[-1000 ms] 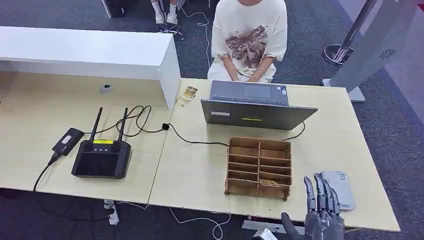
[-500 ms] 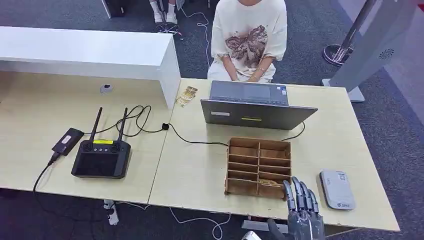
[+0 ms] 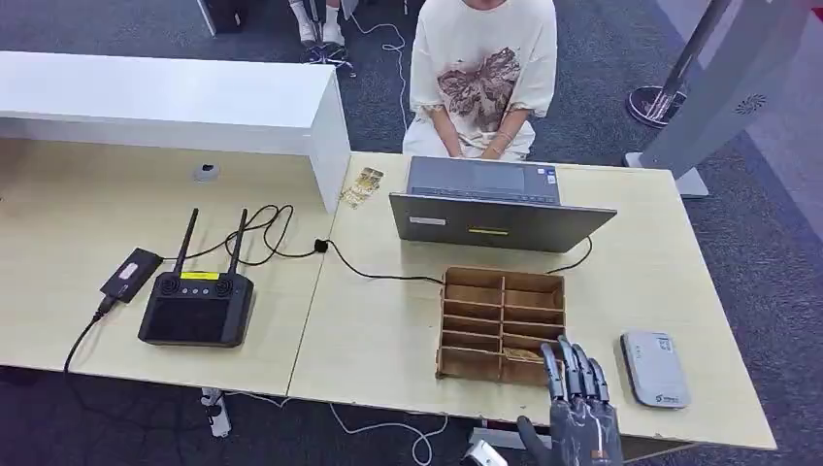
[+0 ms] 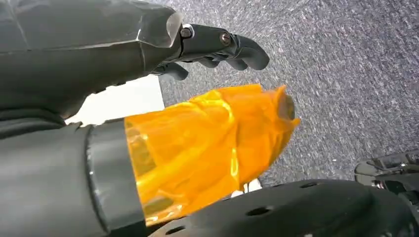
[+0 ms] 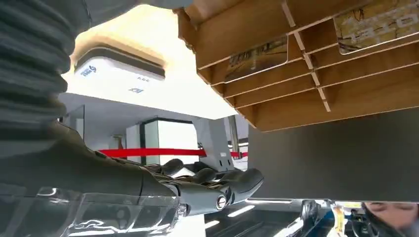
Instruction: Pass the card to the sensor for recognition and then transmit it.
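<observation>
Right hand [image 3: 580, 408], open and empty, has slid left from the sensor [image 3: 655, 367] to the card [image 3: 524, 355] box's [image 3: 502, 323] near-right corner; pickup pending.

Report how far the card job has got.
Nothing looks done yet: the card lies in a near slot of the wooden organizer. In hand: the right hand holds nothing, its fingertips at the organizer's near right corner, beside that slot. The left hand holds nothing. Left: grip the card, present it to the grey sensor beside the box, then pass it on.
</observation>
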Action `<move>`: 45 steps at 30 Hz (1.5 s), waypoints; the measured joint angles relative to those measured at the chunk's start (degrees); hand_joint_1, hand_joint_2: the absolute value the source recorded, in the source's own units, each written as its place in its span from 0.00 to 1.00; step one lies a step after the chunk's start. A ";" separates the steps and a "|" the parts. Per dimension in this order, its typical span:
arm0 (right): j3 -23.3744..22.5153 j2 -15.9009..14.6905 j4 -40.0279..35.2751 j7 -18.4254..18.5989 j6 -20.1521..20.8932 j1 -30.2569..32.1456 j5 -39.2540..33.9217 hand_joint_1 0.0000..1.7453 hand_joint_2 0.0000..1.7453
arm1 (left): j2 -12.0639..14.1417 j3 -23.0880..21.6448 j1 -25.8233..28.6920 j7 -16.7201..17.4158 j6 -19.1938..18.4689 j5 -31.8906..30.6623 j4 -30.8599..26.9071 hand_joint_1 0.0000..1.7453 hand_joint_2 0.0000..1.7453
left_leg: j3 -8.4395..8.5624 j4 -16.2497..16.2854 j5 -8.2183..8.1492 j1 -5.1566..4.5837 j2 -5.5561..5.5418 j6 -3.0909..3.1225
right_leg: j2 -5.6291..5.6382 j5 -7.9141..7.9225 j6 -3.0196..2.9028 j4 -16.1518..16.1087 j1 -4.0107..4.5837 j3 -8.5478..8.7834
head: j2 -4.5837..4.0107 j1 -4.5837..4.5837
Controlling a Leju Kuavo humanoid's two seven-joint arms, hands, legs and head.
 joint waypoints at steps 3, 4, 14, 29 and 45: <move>0.00 0.00 0.35 -0.09 -0.02 -0.02 0.02 0.21 1.00 | 0.00 -0.11 0.00 0.00 -0.07 -0.17 0.00 0.00 0.00 | 0.00 0.00 0.00 0.00 0.00 0.00 | 0.00 0.00 0.00 0.00 0.00 0.00 | 0.00 0.00; 0.00 0.00 0.44 -0.13 -0.02 -0.02 0.02 0.21 1.00 | 0.00 -0.11 0.00 0.00 -0.09 -0.17 0.00 0.00 0.00 | 0.00 0.00 0.00 0.00 0.00 0.00 | 0.00 0.00 0.00 0.00 0.00 0.00 | 0.00 0.00; 0.00 0.00 0.90 -0.13 -0.55 0.13 0.72 0.08 1.00 | -0.09 -0.13 0.00 -0.15 -0.07 -0.17 0.00 0.00 0.00 | 0.00 0.00 0.00 0.00 0.00 0.00 | 0.00 0.00 0.00 0.00 -0.01 0.00 | 0.00 0.00; -0.09 0.02 0.87 -1.37 -0.59 0.06 1.12 0.05 1.00 | -0.17 -0.13 -0.02 -0.59 0.00 0.00 0.00 0.00 0.00 | 0.00 0.00 0.00 0.00 0.00 0.00 | 0.00 0.00 0.00 0.00 0.00 0.00 | 0.00 0.00; -1.42 1.55 3.30 -5.20 0.20 -2.48 -1.66 0.13 1.00 | -0.24 -0.13 -0.15 -1.35 0.00 0.04 0.00 0.00 0.00 | 0.00 0.00 0.00 0.00 0.00 0.00 | 0.01 0.00 0.00 0.00 0.00 0.00 | 0.00 0.00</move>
